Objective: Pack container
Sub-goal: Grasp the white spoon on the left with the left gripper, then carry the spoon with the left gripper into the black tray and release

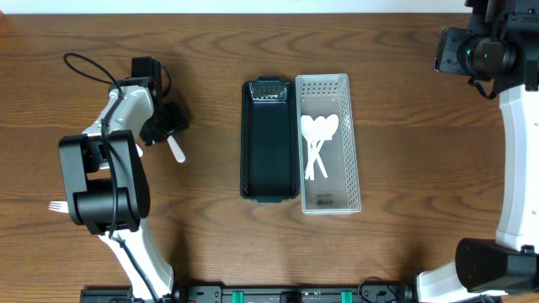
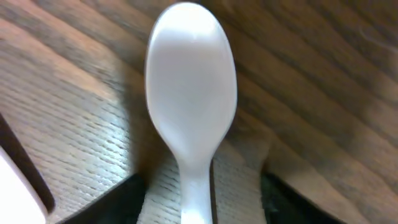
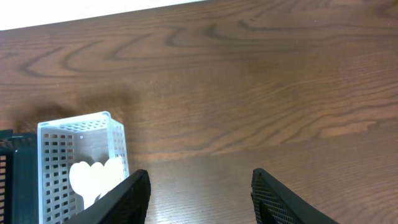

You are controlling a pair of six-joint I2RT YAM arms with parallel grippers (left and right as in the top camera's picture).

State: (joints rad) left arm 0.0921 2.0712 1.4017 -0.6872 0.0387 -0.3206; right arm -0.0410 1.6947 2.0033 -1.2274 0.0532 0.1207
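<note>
— Well, what's hard to read?
— Mostly the left gripper [image 1: 168, 130]. Its pads are blurred and cut off at the wrist view's bottom edge. The jaws are closing on a white spoon [image 2: 189, 93], bowl toward 12 o'clock. Overhead, that spoon lies at 9 o'clock from the dark basket [image 1: 269, 143], well apart. One fork [image 1: 56, 205] at 8 o'clock is half under the left arm [image 1: 105, 181].
— Right side?
— At 2 o'clock, the right gripper [image 3: 199, 193] has its jaws part open. The white basket [image 1: 328, 143] sits against the dark basket's 3 o'clock side. It holds loose spoons [image 1: 318, 139], partly blocked by a finger [image 3: 124, 199] in the right wrist view.
</note>
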